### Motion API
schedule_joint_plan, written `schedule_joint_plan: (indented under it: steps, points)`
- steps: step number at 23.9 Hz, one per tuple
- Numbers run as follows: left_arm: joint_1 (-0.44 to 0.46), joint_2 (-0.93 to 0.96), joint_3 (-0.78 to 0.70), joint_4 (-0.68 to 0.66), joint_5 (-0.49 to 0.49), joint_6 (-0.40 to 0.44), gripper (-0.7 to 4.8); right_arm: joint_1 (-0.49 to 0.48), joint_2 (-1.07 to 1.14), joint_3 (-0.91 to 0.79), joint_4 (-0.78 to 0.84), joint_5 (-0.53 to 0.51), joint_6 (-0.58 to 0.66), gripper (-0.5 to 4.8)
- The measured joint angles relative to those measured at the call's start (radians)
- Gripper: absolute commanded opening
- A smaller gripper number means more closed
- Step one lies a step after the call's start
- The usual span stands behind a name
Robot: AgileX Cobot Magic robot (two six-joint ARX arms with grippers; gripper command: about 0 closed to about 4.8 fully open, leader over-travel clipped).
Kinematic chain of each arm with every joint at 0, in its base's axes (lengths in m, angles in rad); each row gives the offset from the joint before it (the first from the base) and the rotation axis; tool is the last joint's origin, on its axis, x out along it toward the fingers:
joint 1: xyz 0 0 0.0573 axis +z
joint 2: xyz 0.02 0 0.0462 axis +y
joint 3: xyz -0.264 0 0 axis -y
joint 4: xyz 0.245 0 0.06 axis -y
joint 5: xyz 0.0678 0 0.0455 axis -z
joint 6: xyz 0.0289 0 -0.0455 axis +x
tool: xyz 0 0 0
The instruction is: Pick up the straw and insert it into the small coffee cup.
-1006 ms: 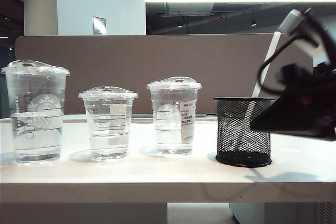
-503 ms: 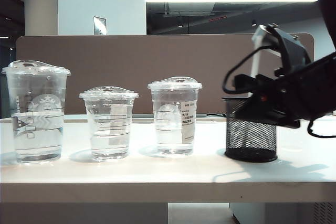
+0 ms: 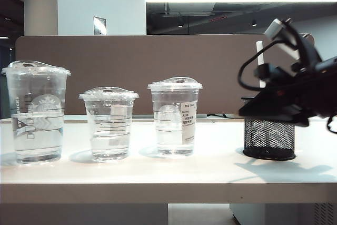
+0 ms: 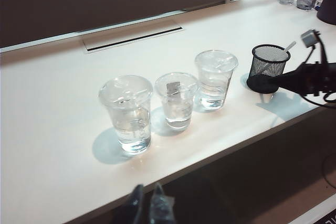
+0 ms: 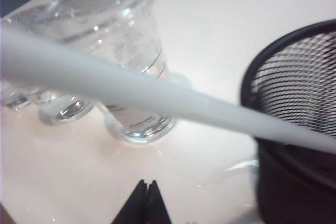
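My right end effector [image 5: 146, 190] is pinched shut, empty, right by the holder [image 3: 269, 136]. The straw [image 3: 260, 62] stands near-upright in it, just past my tips. Left end effector [image 4: 148, 205] hangs back, looks closed. Cup [image 3: 109, 124] is well off left.

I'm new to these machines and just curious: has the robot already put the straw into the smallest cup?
No: the straw stands in the black mesh holder by the right gripper, while the small coffee cup has only its lid.
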Motion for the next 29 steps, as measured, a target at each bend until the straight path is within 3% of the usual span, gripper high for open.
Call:
schedule_joint_plan:
  steps: [3, 5, 6, 10, 20, 29]
  points:
    - [0.000, 0.000, 0.000, 0.000, -0.004, 0.001, 0.22, -0.005, -0.117, -0.029, -0.060, 0.020, 0.000, 1.23]
    - [0.000, 0.000, 0.000, 0.000, -0.004, 0.001, 0.22, -0.005, -0.245, -0.029, -0.193, 0.072, -0.016, 1.24]
    - [0.000, 0.000, 0.000, 0.000, -0.005, 0.001, 0.22, -0.005, -0.291, -0.028, -0.236, 0.085, -0.034, 1.55]
    - [0.000, 0.000, 0.000, 0.000, -0.005, 0.020, 0.22, -0.005, -0.431, -0.027, -0.405, 0.105, -0.185, 2.19]
    - [0.000, 0.000, 0.000, 0.001, -0.007, 0.027, 0.22, -0.004, -0.457, -0.001, -0.485, 0.191, -0.451, 2.25]
    - [0.000, 0.000, 0.000, 0.002, -0.007, 0.027, 0.22, -0.004, -0.299, 0.107, -0.467, 0.205, -0.515, 2.22]
